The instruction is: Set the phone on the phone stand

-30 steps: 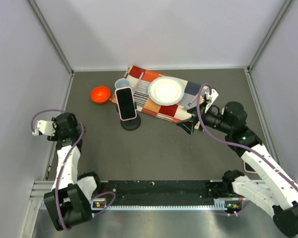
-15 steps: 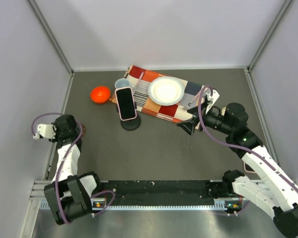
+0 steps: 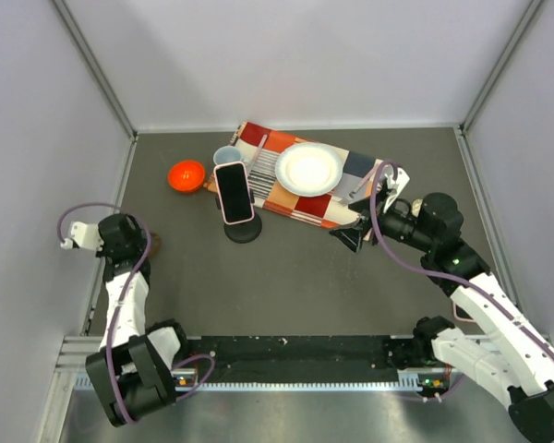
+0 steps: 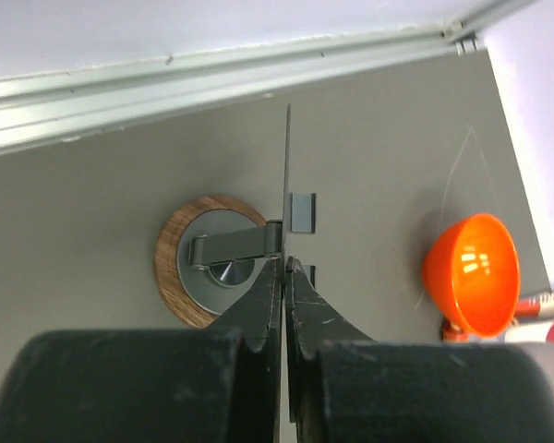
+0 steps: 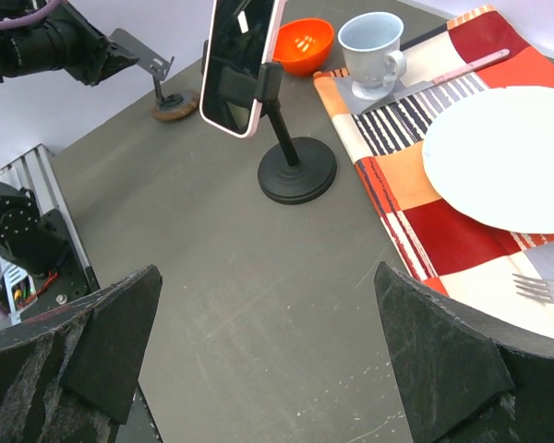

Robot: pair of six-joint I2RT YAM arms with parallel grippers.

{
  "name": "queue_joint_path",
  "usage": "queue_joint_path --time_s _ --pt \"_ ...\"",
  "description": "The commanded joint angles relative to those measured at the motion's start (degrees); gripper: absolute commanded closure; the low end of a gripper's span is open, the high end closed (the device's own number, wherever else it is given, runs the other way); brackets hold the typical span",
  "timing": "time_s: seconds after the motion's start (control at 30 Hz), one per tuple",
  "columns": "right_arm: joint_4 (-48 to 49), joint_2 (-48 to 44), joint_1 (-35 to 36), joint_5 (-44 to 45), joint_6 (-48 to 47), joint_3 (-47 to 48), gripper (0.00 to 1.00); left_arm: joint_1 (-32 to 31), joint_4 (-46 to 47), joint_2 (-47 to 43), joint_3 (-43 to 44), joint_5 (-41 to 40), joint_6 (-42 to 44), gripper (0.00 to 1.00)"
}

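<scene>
The phone [image 3: 233, 191], pink-cased with a dark screen, stands upright in the clamp of a black phone stand [image 3: 243, 231] with a round base, mid-table. In the right wrist view the phone [image 5: 240, 60] sits above that base [image 5: 297, 171]. My right gripper [image 3: 349, 233] hovers right of it, open and empty [image 5: 266, 277]. At the far left, my left gripper [image 3: 143, 243] is shut on the thin plate of a small metal stand [image 4: 223, 249] with a wooden disc base; the plate shows edge-on between the fingertips [image 4: 284, 266].
An orange bowl [image 3: 186, 175] sits left of the phone and a pale blue cup [image 3: 227, 157] behind it. A white plate [image 3: 309, 169] and a fork [image 5: 540, 291] lie on a checked placemat [image 3: 337, 208]. Walls enclose the table on three sides.
The left jaws have closed onto the small metal stand's plate and the left arm has shifted slightly toward the near side. The right gripper stayed in place, still open.
</scene>
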Motion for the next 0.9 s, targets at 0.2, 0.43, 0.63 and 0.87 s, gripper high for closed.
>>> queue_joint_path --time_s 0.2,0.43,0.63,0.87 --pt "2.75 0.25 0.01 0.34 -0.78 -0.55 0.01 -3.60 -6.32 -14.49 -4.78 23.32 5.93 1.00" --pt "3.90 2.19 -0.25 0.06 -0.51 -0.81 0.01 -31.68 -15.98 -20.29 -2.32 10.37 6.73 1.00" --pt "3.89 2.27 -0.95 -0.72 -0.78 -0.90 0.01 -40.33 -26.17 -28.11 -3.37 9.80 4.01 1.00" --pt "4.68 5.44 -1.04 -4.24 0.89 -0.55 0.01 -42.80 -14.36 -37.78 -11.71 31.04 4.44 1.00"
